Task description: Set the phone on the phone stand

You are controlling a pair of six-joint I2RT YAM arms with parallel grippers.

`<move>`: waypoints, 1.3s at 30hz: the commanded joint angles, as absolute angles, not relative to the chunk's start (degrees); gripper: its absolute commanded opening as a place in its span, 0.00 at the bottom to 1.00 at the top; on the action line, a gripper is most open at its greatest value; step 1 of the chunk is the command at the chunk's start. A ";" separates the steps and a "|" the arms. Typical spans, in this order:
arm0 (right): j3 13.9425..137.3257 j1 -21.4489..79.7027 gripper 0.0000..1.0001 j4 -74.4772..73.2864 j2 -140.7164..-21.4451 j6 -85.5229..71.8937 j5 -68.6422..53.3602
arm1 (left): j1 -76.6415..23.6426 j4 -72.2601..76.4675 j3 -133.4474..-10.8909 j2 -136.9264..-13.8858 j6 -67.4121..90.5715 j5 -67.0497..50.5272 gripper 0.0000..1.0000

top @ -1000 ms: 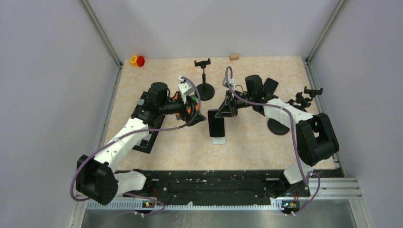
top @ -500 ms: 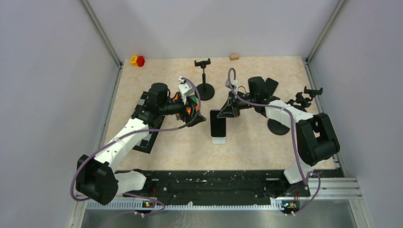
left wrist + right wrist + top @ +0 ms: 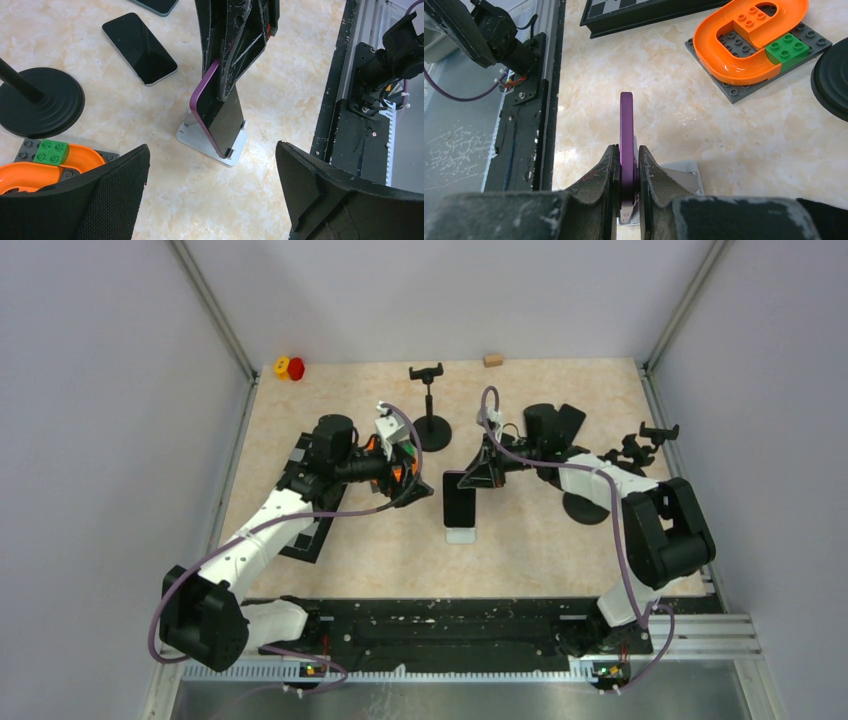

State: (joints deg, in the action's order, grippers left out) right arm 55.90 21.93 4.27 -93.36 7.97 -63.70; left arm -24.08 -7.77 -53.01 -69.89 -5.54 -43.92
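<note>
Pale marbled tabletop (image 3: 520, 540) fills the floor of a grey-walled cell, with the two arms reaching in from the near edge. Near its middle a purple-edged phone (image 3: 459, 498) stands almost upright, dark screen tilted slightly back, its lower edge meeting the lip of a small silver phone stand (image 3: 237, 150) that sits flat on the table. The right gripper (image 3: 626, 160) is clenched on the phone's upper part, one scuffed black finger pressed against each face, as the right wrist view shows edge-on. The left gripper (image 3: 405, 468) hangs just to the left of the phone with its fingers spread wide and nothing between them; in the left wrist view its padded fingers (image 3: 100, 200) frame the phone and the silver stand without touching either. A second phone (image 3: 140, 48) with a dark screen lies flat on the table beyond the silver stand. A black pole stand (image 3: 430, 405) with a round base and a clamp on top rises toward the far side, and another black clamp stand (image 3: 655, 435) is at the right, beside the right arm. An orange curved Duplo track with a green brick (image 3: 749, 40) sits on a grey baseplate near the pole stand's base. A black checkered board (image 3: 310, 530) lies under the left arm. A red and yellow object (image 3: 290, 367) rests in the far left corner, and a small wooden block (image 3: 492, 359) lies at the far edge.
</note>
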 commanded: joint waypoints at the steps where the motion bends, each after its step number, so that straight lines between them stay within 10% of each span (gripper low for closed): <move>1: 54.78 21.39 0.05 2.77 -92.84 11.74 -61.44 | -24.08 -6.33 -52.56 -68.47 -6.10 -45.24 0.99; 23: 56.54 18.39 0.78 -2.99 -87.41 13.80 -60.16 | -24.08 -5.80 -52.20 -69.74 -5.87 -42.99 0.99; 33: 51.25 16.66 0.80 -11.77 -83.41 16.77 -56.86 | -24.08 -2.04 -51.16 -73.35 -2.82 -39.57 0.99; 39: 42.85 16.68 0.79 7.05 -84.37 2.16 -58.19 | -24.08 -0.44 -49.85 -75.13 -3.40 -38.64 0.99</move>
State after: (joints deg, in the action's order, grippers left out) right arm 46.41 16.75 -5.91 -84.27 11.18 -56.73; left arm -24.08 -4.32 -51.00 -74.28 -3.53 -39.51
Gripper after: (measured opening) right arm 0.796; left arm 0.986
